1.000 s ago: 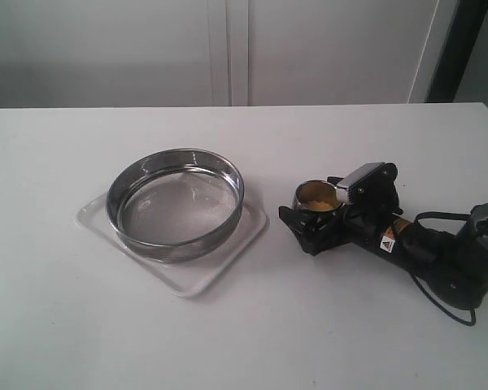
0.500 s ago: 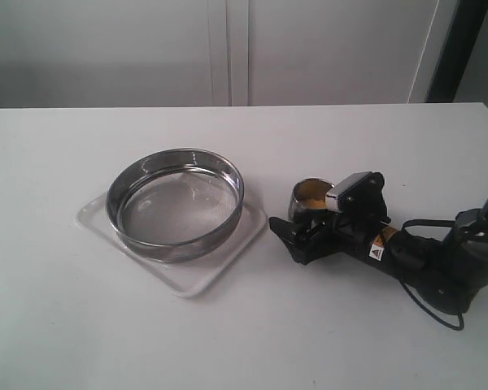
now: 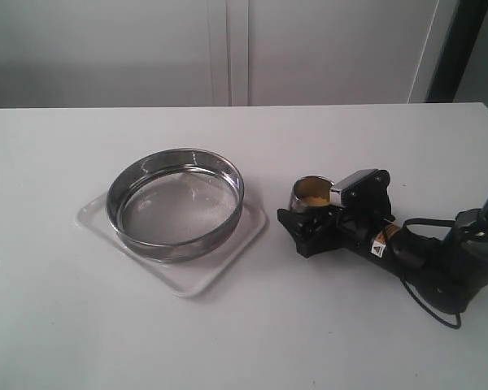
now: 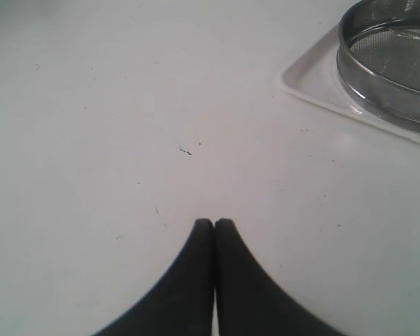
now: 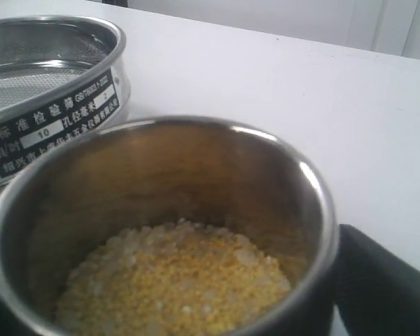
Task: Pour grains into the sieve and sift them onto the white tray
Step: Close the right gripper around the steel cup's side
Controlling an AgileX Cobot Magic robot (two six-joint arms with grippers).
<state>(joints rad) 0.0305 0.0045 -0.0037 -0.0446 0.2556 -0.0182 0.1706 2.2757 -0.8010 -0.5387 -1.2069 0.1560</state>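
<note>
The sieve (image 3: 176, 242), wide with a shiny steel rim and mesh bottom, stands on the white tray (image 3: 197, 280) left of centre. To its right, a small steel cup (image 3: 302, 197) stands on the table and holds the yellow grains (image 3: 315, 192). My right gripper (image 3: 309, 209) lies low, with its jaws on either side of the cup. In the right wrist view the grains (image 5: 175, 280) fill the cup's bottom and one black finger (image 5: 385, 280) sits against the cup's wall; the other is hidden. My left gripper (image 4: 214, 222) is shut and empty over bare table, away from the tray (image 4: 311, 84).
The white table (image 3: 244, 341) ends at a pale wall behind. The right arm's black body and cable (image 3: 439, 276) lie on the table at the right. A black label with white characters (image 5: 52, 119) is on the sieve's wall.
The right gripper has slid lower and toward the cup, and its jaws have narrowed around it. The cup has shifted slightly back and left; the sieve and tray have not moved.
</note>
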